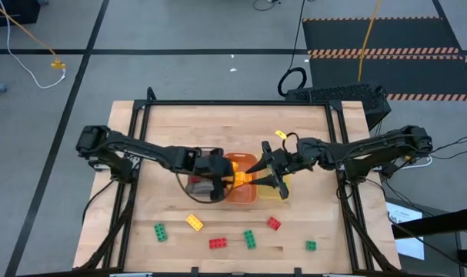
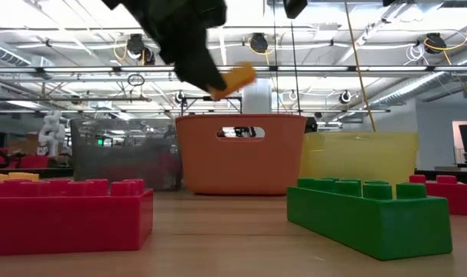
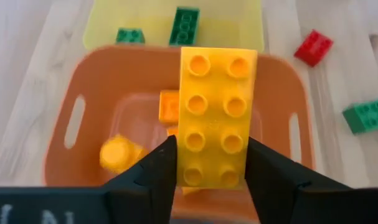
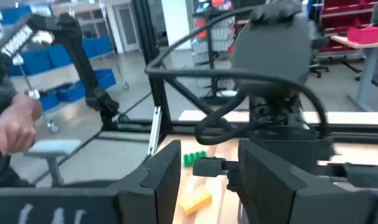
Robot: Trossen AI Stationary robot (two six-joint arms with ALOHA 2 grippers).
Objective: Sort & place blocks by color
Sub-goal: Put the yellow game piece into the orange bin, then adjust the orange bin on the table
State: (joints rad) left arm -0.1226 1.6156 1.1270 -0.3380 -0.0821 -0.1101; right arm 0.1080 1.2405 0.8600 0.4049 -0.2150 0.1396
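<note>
My left gripper (image 1: 221, 175) is shut on a yellow block (image 3: 215, 112) with eight studs, above the orange tray (image 1: 241, 190). That tray (image 3: 273, 93) holds a few yellow and orange blocks (image 3: 119, 153). The yellow tray (image 3: 108, 25) beyond it holds two green blocks (image 3: 185, 25). My right gripper (image 4: 208, 180) hangs open and holds nothing, above the yellow tray (image 1: 278, 191), pointing toward the left arm. Loose green (image 1: 250, 239), red (image 1: 218, 243) and yellow (image 1: 195, 222) blocks lie flat on the table's near part. My left gripper pinches the yellow block's two long sides (image 3: 187, 163) between its two fingers, near one end. The rest of the block sticks out past the fingertips, studs toward the wrist camera. The fingers slant down and lie across the block. It hangs tilted, clear above the orange tray (image 2: 241, 154).
A grey tray (image 1: 196, 186) stands left of the orange one. In the low view a red block (image 2: 64, 211) and a green block (image 2: 371, 211) lie close in front. A person's hand (image 4: 14, 127) shows beyond the table. A black frame (image 1: 241, 102) runs round the table.
</note>
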